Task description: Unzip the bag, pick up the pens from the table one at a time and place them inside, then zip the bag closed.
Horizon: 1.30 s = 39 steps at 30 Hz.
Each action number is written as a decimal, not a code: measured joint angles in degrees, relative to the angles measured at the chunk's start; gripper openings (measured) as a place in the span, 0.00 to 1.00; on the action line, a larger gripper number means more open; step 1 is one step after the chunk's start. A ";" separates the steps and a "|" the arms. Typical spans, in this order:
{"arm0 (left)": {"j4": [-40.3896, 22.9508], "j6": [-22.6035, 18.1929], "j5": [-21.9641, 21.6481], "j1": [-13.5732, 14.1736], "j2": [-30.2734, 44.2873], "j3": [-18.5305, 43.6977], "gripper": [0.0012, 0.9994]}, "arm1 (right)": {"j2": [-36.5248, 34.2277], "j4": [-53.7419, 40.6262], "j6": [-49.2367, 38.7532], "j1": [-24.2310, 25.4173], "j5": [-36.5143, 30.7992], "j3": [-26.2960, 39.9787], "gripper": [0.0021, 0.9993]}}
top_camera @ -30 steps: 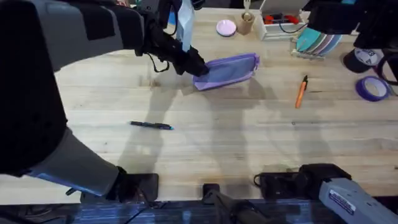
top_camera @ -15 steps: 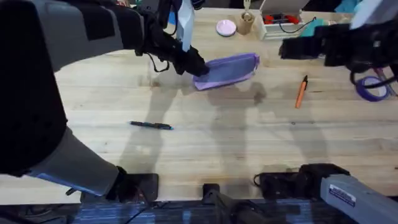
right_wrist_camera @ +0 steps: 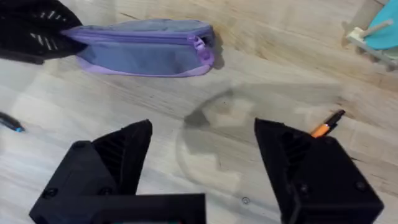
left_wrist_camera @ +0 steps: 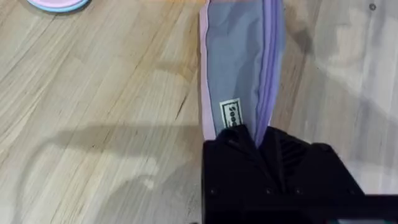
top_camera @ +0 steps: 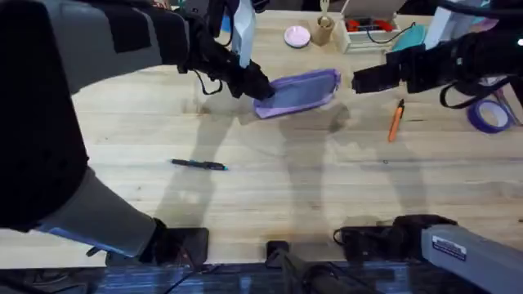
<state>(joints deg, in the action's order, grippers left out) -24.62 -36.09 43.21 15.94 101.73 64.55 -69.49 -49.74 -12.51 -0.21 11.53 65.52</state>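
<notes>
1. Overhead view: the lavender bag (top_camera: 298, 92) lies on the far middle of the table (top_camera: 286, 196), its long side running left to right and tilted a little, with the left gripper (top_camera: 255, 86) clenched on its left end.
2. Left wrist view: the black fingers (left_wrist_camera: 233, 146) pinch the end of the bag (left_wrist_camera: 239, 68) just below a small white label (left_wrist_camera: 231, 114); the zipper line runs along the bag's darker purple edge, and the pouch looks zipped shut.
3. Right wrist view: the right gripper (right_wrist_camera: 202, 165) hangs above the bare wood with its fingers spread wide apart and nothing between them; the bag (right_wrist_camera: 146, 48) lies beyond it, well apart, the zipper pull (right_wrist_camera: 200, 43) at the end nearest the orange pen (right_wrist_camera: 326, 124).
4. Overhead view: the right gripper (top_camera: 364, 80) sits just right of the bag, not touching it; the orange pen (top_camera: 396, 121) lies near it on the table, and the dark pen (top_camera: 198, 164) lies well to the left, nearer the arms' bases.
5. Against half a second ago, the right arm has moved left, closer to the bag's right end; a second ago it was out at the far right edge. Bag, pens and left gripper have stayed put.
</notes>
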 joint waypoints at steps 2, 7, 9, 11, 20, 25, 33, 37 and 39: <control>0.00 0.00 -0.01 0.00 0.00 0.00 0.04 | 0.00 0.00 -0.01 0.00 -0.20 0.00 1.00; 0.00 0.01 -0.01 0.00 0.00 0.00 0.04 | 0.00 0.00 0.02 0.00 -0.37 0.00 1.00; 0.00 0.02 -0.01 0.00 0.00 0.00 0.04 | 0.00 -0.02 0.02 0.00 -0.37 0.00 1.00; 0.00 0.02 -0.01 0.00 0.00 0.00 0.04 | 0.00 -0.02 0.02 0.00 -0.37 0.00 1.00; 0.00 0.00 -0.01 0.00 0.00 0.00 0.04 | 0.00 0.00 0.02 0.00 -0.37 0.00 1.00; 0.00 0.02 -0.01 0.00 0.00 0.00 0.04 | 0.00 0.02 0.02 0.00 -0.37 0.00 1.00; 0.02 0.02 -0.02 0.00 0.00 0.00 0.04 | -4.32 0.38 0.00 0.00 -0.38 0.02 1.00; 0.00 0.01 -0.03 0.00 0.00 0.00 0.04 | -7.07 2.34 0.00 0.00 -0.37 0.02 1.00; 0.02 0.02 -0.03 0.00 0.00 0.00 0.04 | -8.13 3.97 0.00 0.00 -0.37 0.02 1.00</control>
<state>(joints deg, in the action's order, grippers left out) -24.60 -36.07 43.18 15.94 101.73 64.55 -77.62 -45.77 -12.51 -0.21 11.16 65.54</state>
